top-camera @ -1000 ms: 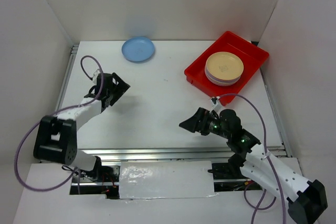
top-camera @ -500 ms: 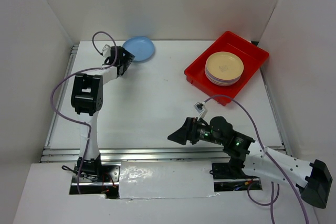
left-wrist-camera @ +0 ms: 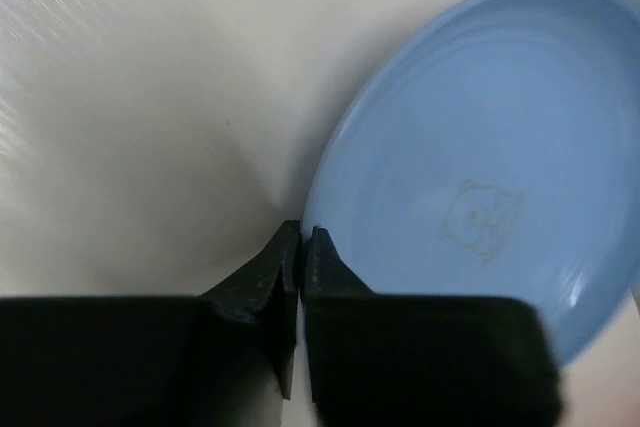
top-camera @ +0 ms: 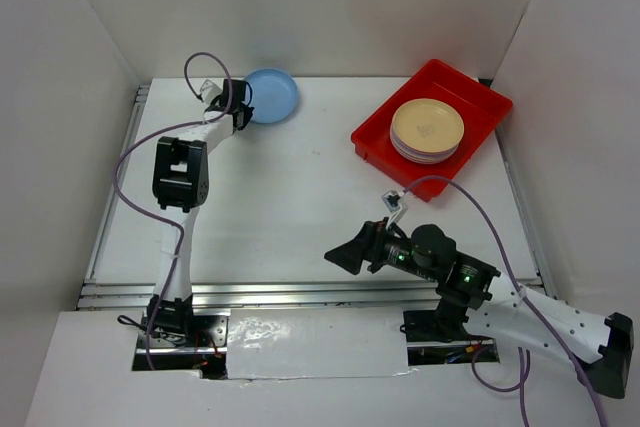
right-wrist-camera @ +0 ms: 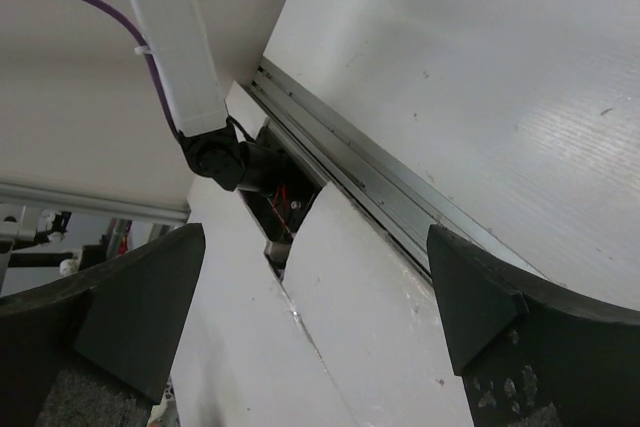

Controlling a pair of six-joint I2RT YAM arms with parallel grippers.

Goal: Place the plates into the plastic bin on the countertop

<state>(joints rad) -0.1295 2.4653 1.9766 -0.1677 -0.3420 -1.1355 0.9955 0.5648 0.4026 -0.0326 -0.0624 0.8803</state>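
Observation:
A pastel blue plate [top-camera: 274, 94] lies at the far left of the countertop [top-camera: 290, 197]. My left gripper [top-camera: 241, 107] is shut on its near-left rim. In the left wrist view the two black fingers pinch the rim of the blue plate [left-wrist-camera: 480, 147], the left gripper [left-wrist-camera: 301, 237] with one finger inside and one outside. The red plastic bin [top-camera: 483, 104] sits at the far right and holds a stack of plates with a cream one [top-camera: 427, 127] on top. My right gripper [top-camera: 342, 257] hovers open near the front edge, its jaws [right-wrist-camera: 320, 287] spread wide around nothing.
White walls enclose the countertop on three sides. A metal rail [top-camera: 300, 292] runs along the front edge, seen also as the rail [right-wrist-camera: 370, 187] in the right wrist view beside the left arm's base [right-wrist-camera: 225, 162]. Purple cables trail from both arms.
The left arm swung up to the far left and its gripper closed on the blue plate's rim, nudging the plate slightly right. The right arm drew back toward the front edge.

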